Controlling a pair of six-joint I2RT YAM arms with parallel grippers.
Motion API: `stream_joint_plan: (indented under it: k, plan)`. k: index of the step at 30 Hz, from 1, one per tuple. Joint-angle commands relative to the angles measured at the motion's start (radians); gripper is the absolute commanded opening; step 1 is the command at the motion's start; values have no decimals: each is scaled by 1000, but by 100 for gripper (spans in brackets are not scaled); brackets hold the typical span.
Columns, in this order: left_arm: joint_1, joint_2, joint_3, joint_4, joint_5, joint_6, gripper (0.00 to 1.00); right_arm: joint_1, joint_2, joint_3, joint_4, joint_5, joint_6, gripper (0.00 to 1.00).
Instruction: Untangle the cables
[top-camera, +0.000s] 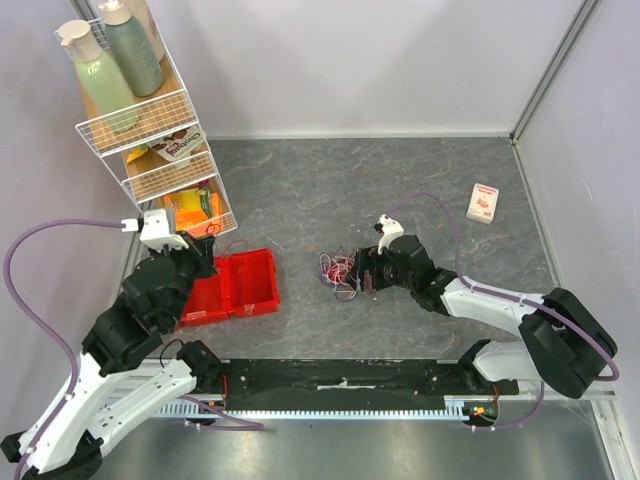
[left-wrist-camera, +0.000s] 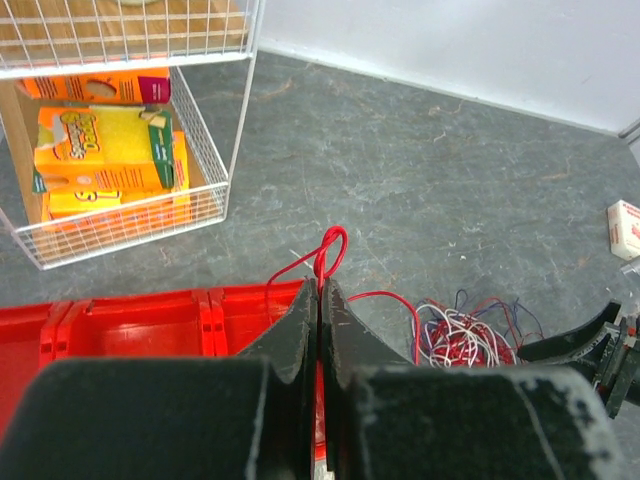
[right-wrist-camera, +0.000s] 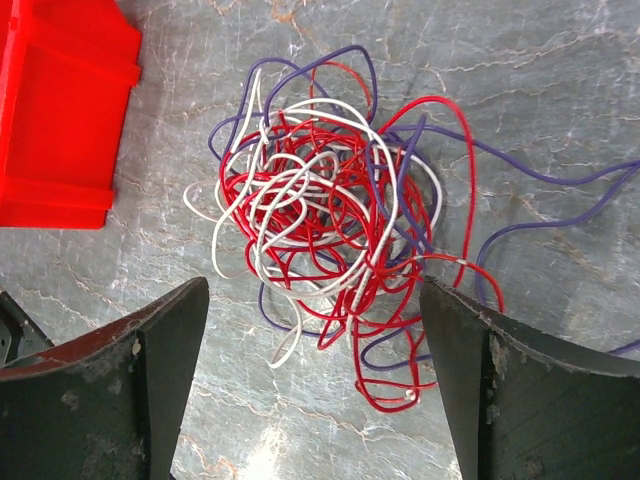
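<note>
- The bin (top-camera: 235, 287) is sitting just left of the cables (top-camera: 340, 272), leaving a narrow strip of counter (top-camera: 300, 288) between them.
- The rack (top-camera: 170, 170) is blocking the far-left corner.
- Beyond the cables the counter is lying open; a box (top-camera: 483, 202) is resting near the right wall.
- The right gripper (right-wrist-camera: 312, 295) is standing against their right side.

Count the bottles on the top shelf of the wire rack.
3. A light green bottle stands leftmost, a darker green bottle is just right of it, and a pale bottle is behind that, cut off by the picture's edge. Others may be hidden.
</note>
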Motion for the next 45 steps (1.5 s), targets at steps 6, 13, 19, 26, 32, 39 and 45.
stream_joint_plan:
  k: [6,13,19,26,32,39,45]
  plan:
    - [-1,88,-93,-71,50,-238,2,0,58,68,0,-79,-55,94]
    - [3,312,-195,-132,-66,-532,2,0,-5,29,15,-45,-37,94]
    - [50,529,-150,-330,-150,-748,1,0,-78,1,-7,-23,-18,94]
    - [102,618,-172,-290,25,-773,2,0,-111,1,-60,7,-43,95]
    - [101,480,-110,-207,80,-594,68,0,-95,21,-99,6,-72,95]
    - [104,287,-86,-51,229,-344,85,-4,-80,15,-118,47,-79,95]
    - [102,297,-103,299,649,-56,72,-16,-121,9,-110,67,-59,80]
